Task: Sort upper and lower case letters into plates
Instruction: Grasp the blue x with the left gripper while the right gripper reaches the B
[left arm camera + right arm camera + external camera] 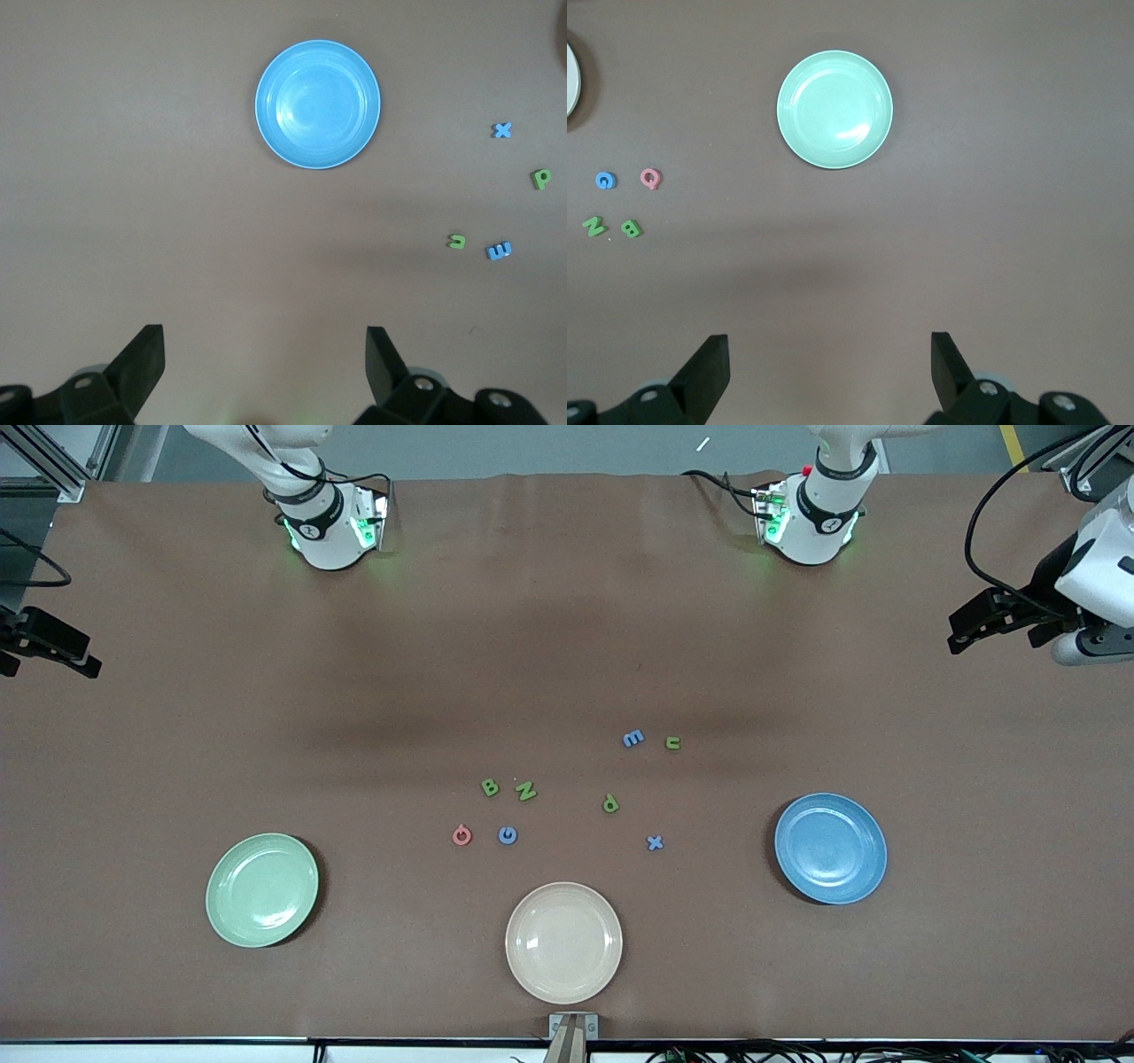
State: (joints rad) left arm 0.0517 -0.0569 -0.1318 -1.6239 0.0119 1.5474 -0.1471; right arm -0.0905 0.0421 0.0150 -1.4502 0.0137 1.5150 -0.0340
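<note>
Several toy letters lie mid-table: green B [490, 786] and N [526, 791], a red letter [462, 834], blue G [507, 834], green p [610, 803], blue x [655, 842], blue m [633, 738], green u [673, 742]. The pale green plate [262, 889] sits toward the right arm's end and the blue plate [830, 848] toward the left arm's end; both hold nothing. My left gripper [992, 624] hangs open and high over its end of the table, looking down on the blue plate [318, 104]. My right gripper [49, 651] hangs open over the other end, behind the green plate [834, 109].
A cream-beige plate [563, 942] lies nearest the front camera, between the two coloured plates. A small camera mount [572, 1027] stands at the table's front edge. Brown cloth covers the whole table.
</note>
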